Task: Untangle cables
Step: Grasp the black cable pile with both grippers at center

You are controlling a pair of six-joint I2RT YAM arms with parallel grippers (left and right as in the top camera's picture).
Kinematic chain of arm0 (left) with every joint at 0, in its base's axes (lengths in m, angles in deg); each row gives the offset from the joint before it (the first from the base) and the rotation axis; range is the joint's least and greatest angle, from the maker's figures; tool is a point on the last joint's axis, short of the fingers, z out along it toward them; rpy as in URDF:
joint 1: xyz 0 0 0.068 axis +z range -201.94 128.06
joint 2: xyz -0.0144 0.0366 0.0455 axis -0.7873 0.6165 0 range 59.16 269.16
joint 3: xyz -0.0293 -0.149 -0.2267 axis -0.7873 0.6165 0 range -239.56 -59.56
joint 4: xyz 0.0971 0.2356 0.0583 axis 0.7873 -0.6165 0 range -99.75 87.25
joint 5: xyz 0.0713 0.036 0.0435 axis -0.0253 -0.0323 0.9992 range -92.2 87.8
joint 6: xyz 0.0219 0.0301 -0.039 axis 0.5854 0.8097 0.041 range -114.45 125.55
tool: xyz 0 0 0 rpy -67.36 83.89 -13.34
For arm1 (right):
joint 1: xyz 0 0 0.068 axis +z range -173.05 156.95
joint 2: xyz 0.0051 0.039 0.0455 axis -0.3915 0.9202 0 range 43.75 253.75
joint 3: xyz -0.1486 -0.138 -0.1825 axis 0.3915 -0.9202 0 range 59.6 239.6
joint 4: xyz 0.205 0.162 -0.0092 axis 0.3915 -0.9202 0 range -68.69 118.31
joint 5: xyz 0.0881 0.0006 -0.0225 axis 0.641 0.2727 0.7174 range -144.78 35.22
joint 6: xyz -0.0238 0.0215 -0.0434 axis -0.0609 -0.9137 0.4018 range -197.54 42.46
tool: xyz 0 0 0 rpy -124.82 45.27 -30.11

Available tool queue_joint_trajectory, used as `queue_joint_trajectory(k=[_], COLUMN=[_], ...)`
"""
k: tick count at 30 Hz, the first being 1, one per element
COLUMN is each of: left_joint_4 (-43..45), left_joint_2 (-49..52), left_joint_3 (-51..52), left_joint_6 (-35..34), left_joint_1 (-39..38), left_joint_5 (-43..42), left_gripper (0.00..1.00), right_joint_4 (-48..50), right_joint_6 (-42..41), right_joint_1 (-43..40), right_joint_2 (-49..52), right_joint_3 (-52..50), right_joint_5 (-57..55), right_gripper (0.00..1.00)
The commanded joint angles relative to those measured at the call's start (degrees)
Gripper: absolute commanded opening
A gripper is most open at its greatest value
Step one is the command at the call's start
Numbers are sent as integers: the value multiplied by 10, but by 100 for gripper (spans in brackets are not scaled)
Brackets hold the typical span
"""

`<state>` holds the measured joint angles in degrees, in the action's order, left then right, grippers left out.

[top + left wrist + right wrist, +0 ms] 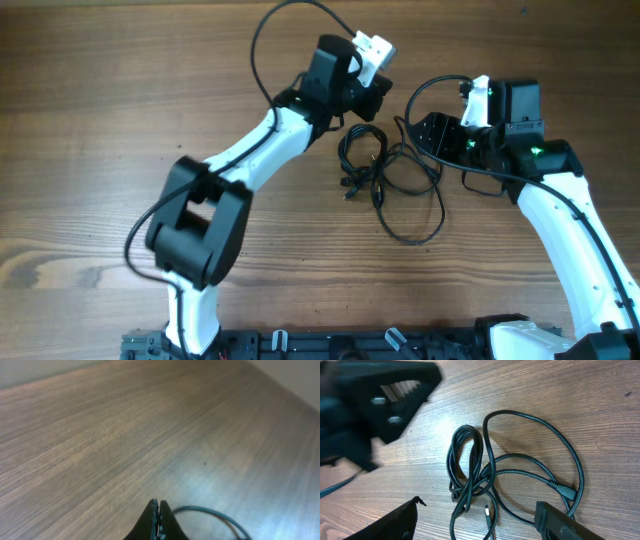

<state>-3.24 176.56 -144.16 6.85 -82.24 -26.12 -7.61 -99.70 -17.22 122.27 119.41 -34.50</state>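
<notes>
The cables (378, 168) are thin black cords lying on the wooden table between my two arms: a knotted bundle with loose loops trailing toward the front. In the right wrist view the knot (470, 472) lies between my fingers, with a silver-tipped plug (487, 511) and a black plug (565, 491) beside it. My right gripper (479, 516) is open, high over the tangle, touching nothing; overhead it (432, 138) sits just right of the cables. My left gripper (159, 506) is shut with nothing seen between its jaws; one cable curve (215, 512) lies beside it. Overhead it (372, 105) hovers just behind the bundle.
The left gripper's black body (380, 395) fills the upper left of the right wrist view, close over the knot. Thicker black arm wires (270, 40) arc above both arms. Bare wooden table (100, 120) spreads to the left and front.
</notes>
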Motion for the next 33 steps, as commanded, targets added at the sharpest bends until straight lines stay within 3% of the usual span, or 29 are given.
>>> queue_joint_trajectory(k=[1, 5, 7, 12, 17, 22, 26, 33], left_joint_4=[-74, -191, -229, -319, -372, -369, -356, -300], left_joint_2=[-39, -36, -36, -36, -33, -25, -1, 48], left_joint_3=[-4, -4, -4, -4, -3, -3, -3, -3], left_joint_6=[-99, -240, -284, -295, -320, -320, -320, -320], left_joint_1=[6, -7, -19, -60, -96, -119, -130, -134], left_joint_5=[16, 27, 15, 9, 101, 173, 194, 205], left_gripper=[4, 27, 30, 24, 29, 36, 37, 25], right_joint_4=[3, 2, 3, 3, 5, 5, 4, 3], right_joint_6=[11, 12, 11, 11, 11, 11, 10, 10], right_joint_1=[-1, -1, -1, -1, -1, -1, -1, -1], right_joint_2=[-1, -1, -1, -1, 0, 0, 0, 0], right_joint_3=[12, 12, 12, 8, -5, -9, -9, -9], right_joint_5=[-10, -10, -10, -10, -10, -9, -7, -7], right_gripper=[77, 77, 77, 77, 77, 77, 77, 77])
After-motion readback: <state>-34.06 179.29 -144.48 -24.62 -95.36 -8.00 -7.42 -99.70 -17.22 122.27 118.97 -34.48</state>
